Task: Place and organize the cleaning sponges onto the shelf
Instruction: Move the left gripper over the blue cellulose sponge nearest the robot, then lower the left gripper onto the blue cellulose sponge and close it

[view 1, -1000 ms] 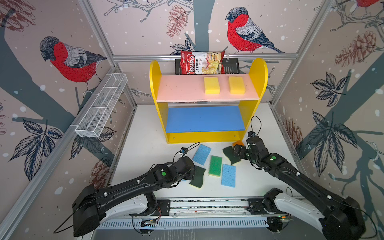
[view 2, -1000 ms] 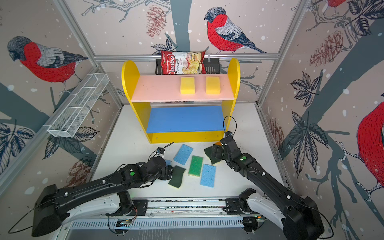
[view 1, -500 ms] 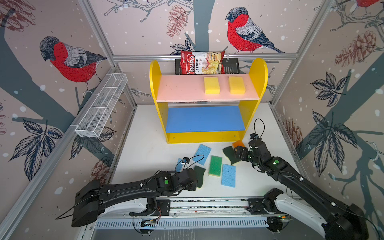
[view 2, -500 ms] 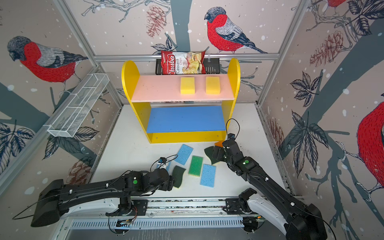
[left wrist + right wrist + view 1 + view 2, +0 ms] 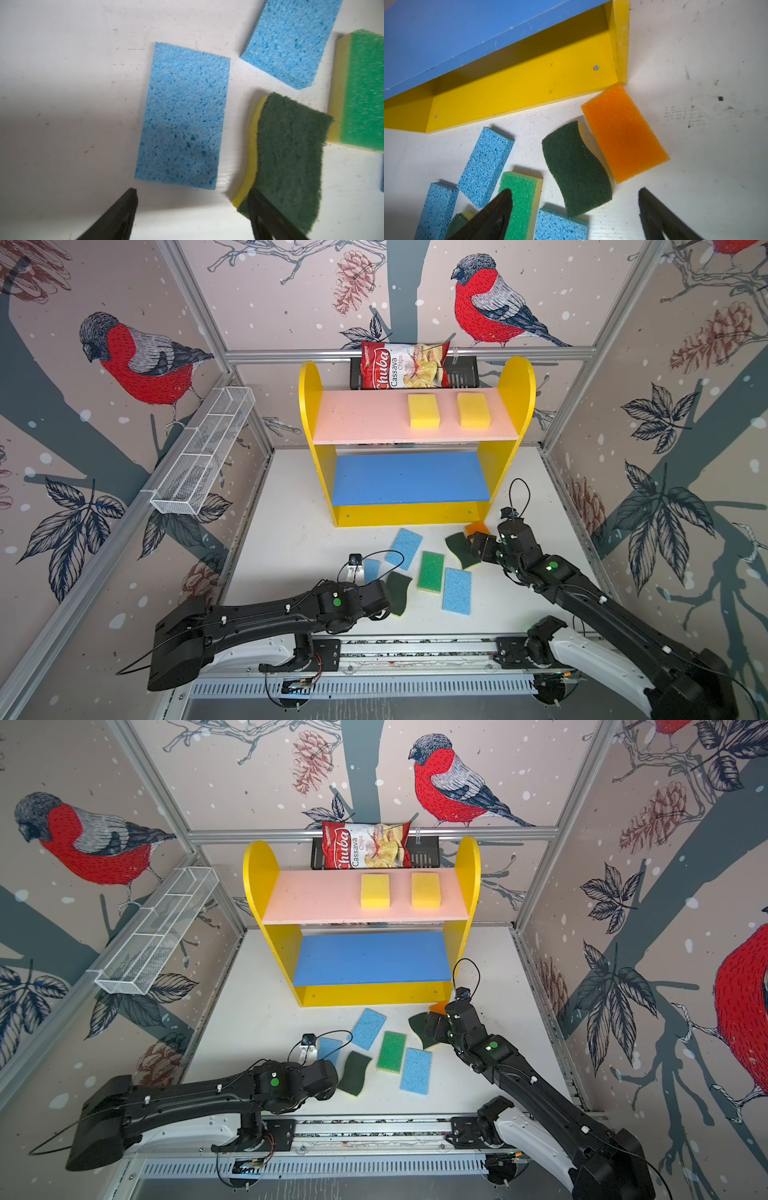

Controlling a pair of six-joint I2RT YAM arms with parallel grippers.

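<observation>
Crowding left claw [image 5: 192,193]: dark-green sponge [image 5: 291,155]

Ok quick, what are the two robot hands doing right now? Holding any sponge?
Left gripper: open, holding nothing, by a light blue sponge.
Right gripper: open, holding nothing, over a dark-green wavy sponge.

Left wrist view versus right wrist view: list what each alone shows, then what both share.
Left wrist only: the left gripper, open. Right wrist only: the right gripper, open, the orange sponge, the shelf, and the dark-green sponge beside the orange one. Both: the bright green sponge, the blue sponges and the dark-green sponge by the left gripper.
</observation>
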